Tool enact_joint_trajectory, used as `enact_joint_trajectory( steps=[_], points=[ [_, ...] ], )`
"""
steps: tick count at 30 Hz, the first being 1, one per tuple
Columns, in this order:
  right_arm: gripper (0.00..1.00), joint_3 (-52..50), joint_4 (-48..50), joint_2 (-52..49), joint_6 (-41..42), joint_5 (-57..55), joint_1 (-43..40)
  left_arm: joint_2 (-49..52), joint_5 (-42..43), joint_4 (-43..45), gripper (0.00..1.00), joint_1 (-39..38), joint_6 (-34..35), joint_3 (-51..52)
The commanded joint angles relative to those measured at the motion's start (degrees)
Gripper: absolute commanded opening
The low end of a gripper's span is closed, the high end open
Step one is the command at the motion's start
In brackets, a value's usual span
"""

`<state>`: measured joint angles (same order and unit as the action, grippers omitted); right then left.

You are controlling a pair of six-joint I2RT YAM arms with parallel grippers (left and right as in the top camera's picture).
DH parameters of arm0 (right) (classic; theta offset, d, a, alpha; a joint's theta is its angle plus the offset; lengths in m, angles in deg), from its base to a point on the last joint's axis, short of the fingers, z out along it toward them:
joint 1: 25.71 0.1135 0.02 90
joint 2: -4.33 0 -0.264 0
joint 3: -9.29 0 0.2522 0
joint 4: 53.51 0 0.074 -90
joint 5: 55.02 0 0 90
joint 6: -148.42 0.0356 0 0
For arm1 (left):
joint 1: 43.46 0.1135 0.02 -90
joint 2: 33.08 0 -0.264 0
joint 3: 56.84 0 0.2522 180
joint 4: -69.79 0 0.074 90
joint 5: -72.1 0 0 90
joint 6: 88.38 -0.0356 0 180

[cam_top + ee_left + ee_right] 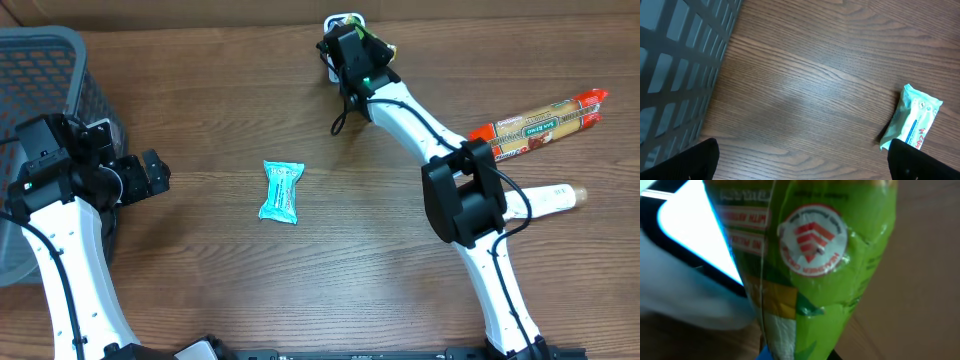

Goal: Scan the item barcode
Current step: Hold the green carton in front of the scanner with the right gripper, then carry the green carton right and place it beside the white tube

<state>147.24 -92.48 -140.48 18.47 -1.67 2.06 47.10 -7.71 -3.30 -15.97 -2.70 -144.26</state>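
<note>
My right gripper (352,48) is shut on a green snack packet (832,255), the item, at the far middle of the table. In the right wrist view the packet fills the frame and hangs close in front of the scanner's lit white screen (687,227). The scanner (343,20) stands just behind the gripper. A round red-and-white seal shows on the packet; I see no barcode on this face. My left gripper (810,165) is open and empty above bare wood beside the basket.
A grey mesh basket (45,55) stands at the far left. A teal packet (281,191) lies mid-table, right of the left gripper. A long red-orange packet (540,122) and a white tube (548,197) lie at the right.
</note>
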Motion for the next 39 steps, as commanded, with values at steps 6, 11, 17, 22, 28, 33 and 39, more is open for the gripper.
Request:
enact_joint_trajectory(
  steps=[6, 11, 17, 22, 28, 33, 39],
  points=[
    [0.04, 1.46, -9.49, 16.74, 16.41, 8.28, 0.68, 0.33, -0.31, 0.0, 1.0, -0.13, 1.11, -0.59],
    [0.04, 1.46, -22.25, 25.55, 33.33, 18.8, -0.57, 0.33, -0.31, 0.0, 1.0, -0.13, 1.11, -0.59],
    [0.04, 1.46, -40.41, 33.66, 64.41, 20.5, -5.05, 0.33, -0.31, 0.02, 1.0, -0.13, 1.11, -0.59],
    [0.04, 1.44, -55.47, 35.52, 80.13, 23.37, -12.2, 0.33, -0.31, 0.0, 1.0, -0.13, 1.11, -0.59],
    [0.04, -7.1, -62.51, 35.34, 96.32, 19.12, -22.56, 0.33, -0.31, 0.02, 0.99, -0.13, 1.11, -0.59],
    [0.04, -20.39, -55.95, 35.34, 99.76, 18.73, -27.71, 0.33, -0.31, 0.0, 1.0, -0.13, 1.11, -0.59],
    [0.04, -33.97, -48.11, 35.34, 101.68, 19.19, -31.91, 0.33, -0.31, 0.02, 1.0, -0.13, 1.11, -0.59]
  ],
)
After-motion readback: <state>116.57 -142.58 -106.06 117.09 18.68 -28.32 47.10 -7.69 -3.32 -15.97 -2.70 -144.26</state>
